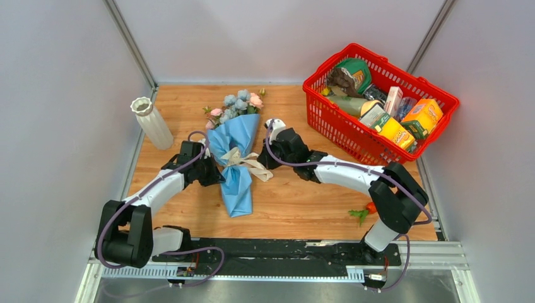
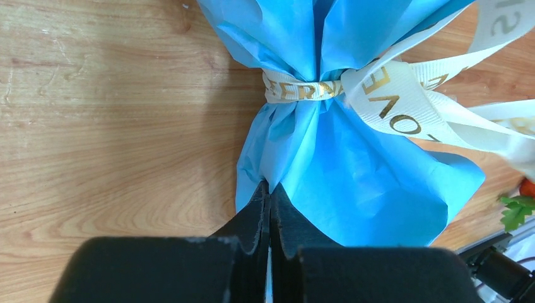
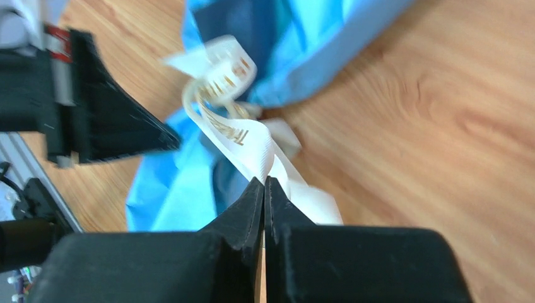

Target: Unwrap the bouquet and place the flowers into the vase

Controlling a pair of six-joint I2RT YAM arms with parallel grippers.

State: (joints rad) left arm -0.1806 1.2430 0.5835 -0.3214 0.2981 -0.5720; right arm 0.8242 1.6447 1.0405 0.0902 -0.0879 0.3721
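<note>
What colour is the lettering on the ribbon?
Gold, on the cream ribbon; clearest in left wrist view.

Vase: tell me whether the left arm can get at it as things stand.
Probably, though not at once. The vase stands upright beyond the left gripper, bare table between them; but that gripper is shut on the bouquet's paper and must release first.

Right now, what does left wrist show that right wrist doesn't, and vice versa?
Left wrist only: left pincer shut on the edge of the wrap, the ribbon band cinching it with gold lettering legible, and a green sprig at far right.
Right wrist only: right pincer shut on a ribbon tail, which is blurred; the left pincer seen from the side.
Both: blue wrap, cream ribbon, wooden table.
</note>
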